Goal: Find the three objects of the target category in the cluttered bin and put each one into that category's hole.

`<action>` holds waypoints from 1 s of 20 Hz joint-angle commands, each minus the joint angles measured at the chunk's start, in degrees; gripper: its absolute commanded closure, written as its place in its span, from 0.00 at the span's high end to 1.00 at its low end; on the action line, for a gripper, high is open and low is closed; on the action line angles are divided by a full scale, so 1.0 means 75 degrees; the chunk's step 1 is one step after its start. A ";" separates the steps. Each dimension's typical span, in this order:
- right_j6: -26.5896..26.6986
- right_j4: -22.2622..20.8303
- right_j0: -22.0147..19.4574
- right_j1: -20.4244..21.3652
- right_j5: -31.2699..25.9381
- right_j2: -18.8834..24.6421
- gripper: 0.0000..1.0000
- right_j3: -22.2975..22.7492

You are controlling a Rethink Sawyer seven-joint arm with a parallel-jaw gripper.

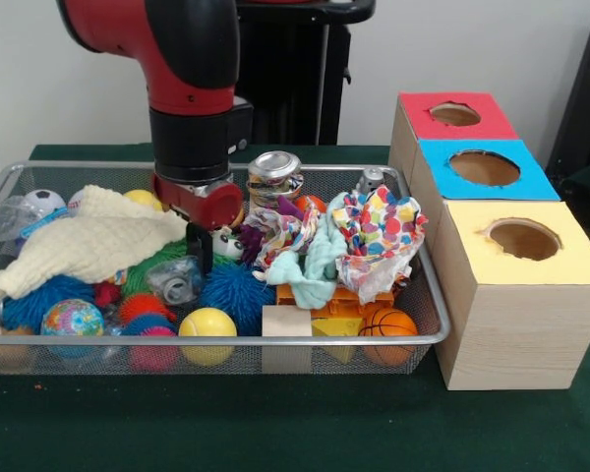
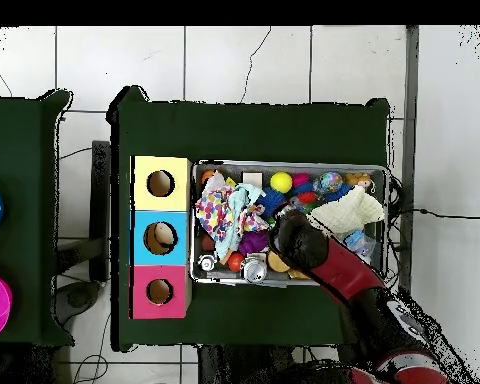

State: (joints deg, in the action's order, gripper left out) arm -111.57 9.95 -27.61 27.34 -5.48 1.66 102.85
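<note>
Hidden: the gripper [image 1: 199, 258] dips into the clutter beside the cream cloth [image 1: 93, 241]; only one dark finger shows, so I cannot tell whether the jaws are open or closed.
Cut off: the arm [image 1: 182, 74] runs out of the top of the front view.
Hard to make out: a clear plastic bottle [image 1: 175, 278] lies half buried just beside the finger; from overhead the arm covers the middle of the bin.
Bin: a wire mesh basket [image 1: 428, 295] on the green table [image 1: 275, 423], crammed with toys.
Contents: yellow ball [image 1: 207, 324], small basketball [image 1: 388, 323], globe ball [image 1: 71, 318], blue spiky ball [image 1: 234, 292], spotted cloth [image 1: 379, 236], tin can [image 1: 273, 175] at the back rim.
Holes: three boxes just beside the basket, yellow box [image 1: 521, 295] nearest, blue box [image 1: 482, 169], red box [image 1: 452, 116] farthest, each with one round hole on top.
</note>
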 commanded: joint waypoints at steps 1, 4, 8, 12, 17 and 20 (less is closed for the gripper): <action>-0.1127 0.0400 0.0275 0.0385 -0.1179 -0.0467 0.00 -0.0653; -0.1191 0.0404 0.0372 0.0502 -0.1341 -0.0555 0.00 -0.0619; -0.1273 0.0450 0.0528 0.0713 -0.1832 -0.0689 0.00 -0.0630; -0.1424 0.0610 0.0441 0.1074 -0.2239 -0.0461 0.00 -0.0250; -0.1639 0.0869 0.0411 0.1409 -0.2370 -0.0205 0.00 0.0136; -0.1719 0.1062 0.0463 0.1567 -0.2419 -0.0135 0.00 0.0293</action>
State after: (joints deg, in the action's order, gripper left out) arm -111.57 13.34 -24.43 36.14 -17.25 -2.64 102.16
